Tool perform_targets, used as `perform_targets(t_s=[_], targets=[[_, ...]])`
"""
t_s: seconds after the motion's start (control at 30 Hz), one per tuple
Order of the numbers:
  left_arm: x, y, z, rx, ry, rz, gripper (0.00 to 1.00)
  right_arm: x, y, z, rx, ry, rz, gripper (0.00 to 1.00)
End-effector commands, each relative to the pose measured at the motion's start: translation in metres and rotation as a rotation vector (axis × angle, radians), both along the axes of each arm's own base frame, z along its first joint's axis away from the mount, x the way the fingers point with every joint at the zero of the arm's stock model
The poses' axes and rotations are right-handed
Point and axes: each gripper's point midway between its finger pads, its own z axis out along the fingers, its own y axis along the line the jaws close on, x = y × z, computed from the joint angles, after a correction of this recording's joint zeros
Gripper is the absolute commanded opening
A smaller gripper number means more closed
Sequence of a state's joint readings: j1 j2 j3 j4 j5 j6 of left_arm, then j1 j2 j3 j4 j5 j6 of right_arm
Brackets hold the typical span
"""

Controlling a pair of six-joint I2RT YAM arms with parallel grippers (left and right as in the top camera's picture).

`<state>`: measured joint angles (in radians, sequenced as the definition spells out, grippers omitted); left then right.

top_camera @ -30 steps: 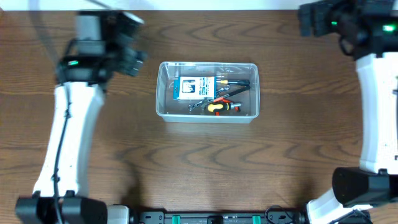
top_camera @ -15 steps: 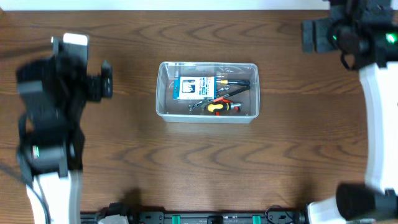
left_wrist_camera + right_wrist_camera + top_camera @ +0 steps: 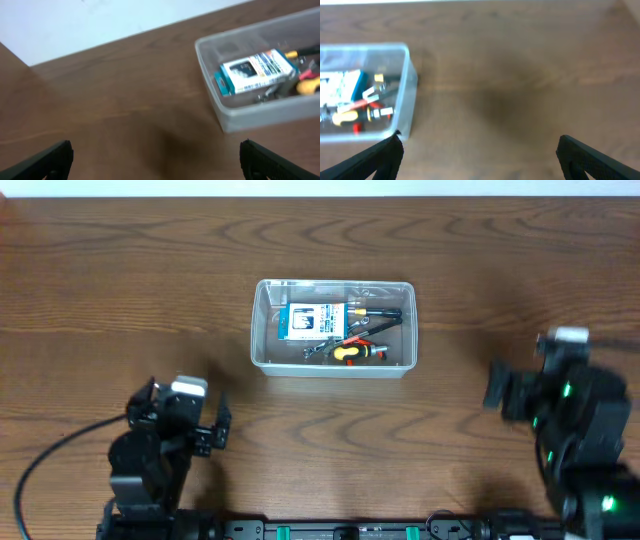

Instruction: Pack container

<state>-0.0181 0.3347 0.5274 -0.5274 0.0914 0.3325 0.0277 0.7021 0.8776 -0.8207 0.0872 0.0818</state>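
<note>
The clear plastic container (image 3: 262, 356) stands in the middle of the wooden table. It holds a blue-and-white box (image 3: 308, 321), a yellow-handled screwdriver (image 3: 350, 351) and other small tools. It also shows in the left wrist view (image 3: 235, 117) and the right wrist view (image 3: 409, 95). My left gripper (image 3: 180, 420) is at the near left, open and empty, well away from the container. My right gripper (image 3: 530, 392) is at the near right, open and empty. In both wrist views the fingers (image 3: 155, 157) (image 3: 477, 157) are spread wide over bare wood.
A white wall or surface edge shows beyond the table's far side in the left wrist view (image 3: 100, 20). Both arm bases sit at the near edge of the table.
Both arms have pulled back from the far side of the table to the near edge, the left at the near left, the right at the near right. The container has not moved.
</note>
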Motion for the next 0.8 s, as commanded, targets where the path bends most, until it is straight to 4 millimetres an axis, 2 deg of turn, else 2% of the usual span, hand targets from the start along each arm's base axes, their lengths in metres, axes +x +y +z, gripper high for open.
perform_targets(t_s=[0.0, 0.23, 0.77], targets=[[-0.004, -0.002, -0.007, -0.018, -0.016, -0.006, 0.98, -0.018, -0.002, -0.026, 0.048, -0.001, -0.048, 0.99], [-0.004, -0.002, -0.009, -0.018, -0.01, -0.006, 0.98, -0.037, -0.002, -0.051, 0.045, 0.063, -0.047, 0.99], [-0.004, -0.003, -0.009, -0.018, -0.01, -0.008, 0.98, -0.05, -0.002, -0.064, 0.04, 0.136, -0.05, 0.99]])
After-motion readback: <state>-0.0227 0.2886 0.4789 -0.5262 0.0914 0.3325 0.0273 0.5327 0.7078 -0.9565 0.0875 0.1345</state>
